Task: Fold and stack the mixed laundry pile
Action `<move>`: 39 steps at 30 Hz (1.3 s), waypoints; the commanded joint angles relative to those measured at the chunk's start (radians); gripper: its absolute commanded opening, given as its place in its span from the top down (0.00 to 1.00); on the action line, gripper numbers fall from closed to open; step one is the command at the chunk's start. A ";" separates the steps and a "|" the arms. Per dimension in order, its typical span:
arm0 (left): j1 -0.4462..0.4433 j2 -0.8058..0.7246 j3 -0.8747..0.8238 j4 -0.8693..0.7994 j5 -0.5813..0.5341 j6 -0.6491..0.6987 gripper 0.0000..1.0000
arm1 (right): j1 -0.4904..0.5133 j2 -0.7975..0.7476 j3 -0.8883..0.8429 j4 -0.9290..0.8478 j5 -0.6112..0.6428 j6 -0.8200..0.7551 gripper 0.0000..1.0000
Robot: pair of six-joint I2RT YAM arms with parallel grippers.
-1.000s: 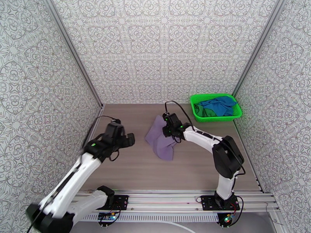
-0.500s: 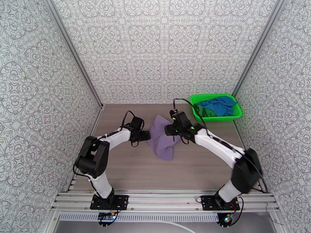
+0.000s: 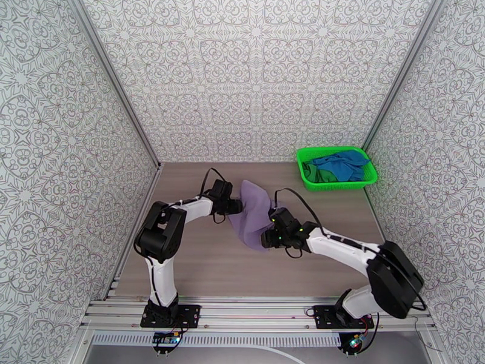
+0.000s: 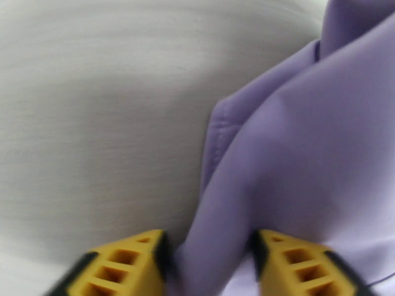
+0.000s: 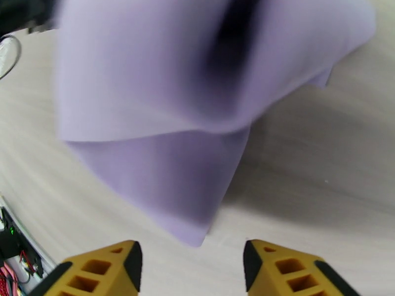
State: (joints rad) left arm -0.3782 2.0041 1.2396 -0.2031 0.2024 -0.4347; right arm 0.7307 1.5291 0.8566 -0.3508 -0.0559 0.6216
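The lavender-grey garment [image 3: 253, 213] lay rumpled on the middle of the worktop [image 3: 200, 262] between the two arms, while the bright blue garment [image 3: 342, 165] and the dark green garment [image 3: 315, 173] sat bunched together in the green basket [image 3: 364, 180] at the far right corner, well apart from it. The jaws of the left arm [image 3: 188, 208] stood narrow on a raised fold at the garment's left edge, the cloth filling the gap and touching both yellow fingers [image 4: 128, 262]. The jaws of the right arm [image 3: 339, 245] stood open and empty, with the garment's near corner just ahead of them.
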 commanded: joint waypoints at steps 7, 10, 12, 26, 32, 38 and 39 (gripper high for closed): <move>-0.007 -0.035 -0.081 0.065 0.055 0.007 1.00 | 0.010 0.190 -0.010 0.194 -0.035 0.138 0.56; 0.001 -0.094 -0.108 0.041 0.052 0.000 1.00 | 0.024 0.204 -0.021 0.229 -0.073 0.163 0.70; 0.004 -0.142 -0.114 0.003 0.017 -0.005 1.00 | 0.030 0.197 -0.022 0.239 -0.089 0.172 0.93; 0.128 -0.538 0.443 -0.844 -0.124 0.074 1.00 | -0.036 -0.041 0.572 -0.295 -0.005 -0.147 1.00; 0.362 -0.449 0.704 -0.945 -0.020 0.115 1.00 | -0.177 0.254 1.098 -0.425 -0.181 -0.254 1.00; 0.509 -0.232 1.068 -1.046 0.100 0.131 1.00 | -0.231 0.698 1.850 -0.584 -0.307 -0.260 1.00; 0.524 -0.196 1.134 -1.063 0.115 0.127 1.00 | -0.235 0.762 1.967 -0.592 -0.325 -0.251 1.00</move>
State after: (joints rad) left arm 0.0895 1.7576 2.2429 -1.1641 0.2611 -0.3355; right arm 0.5285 2.1727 2.5881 -0.8070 -0.3279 0.3908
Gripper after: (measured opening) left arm 0.063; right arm 0.051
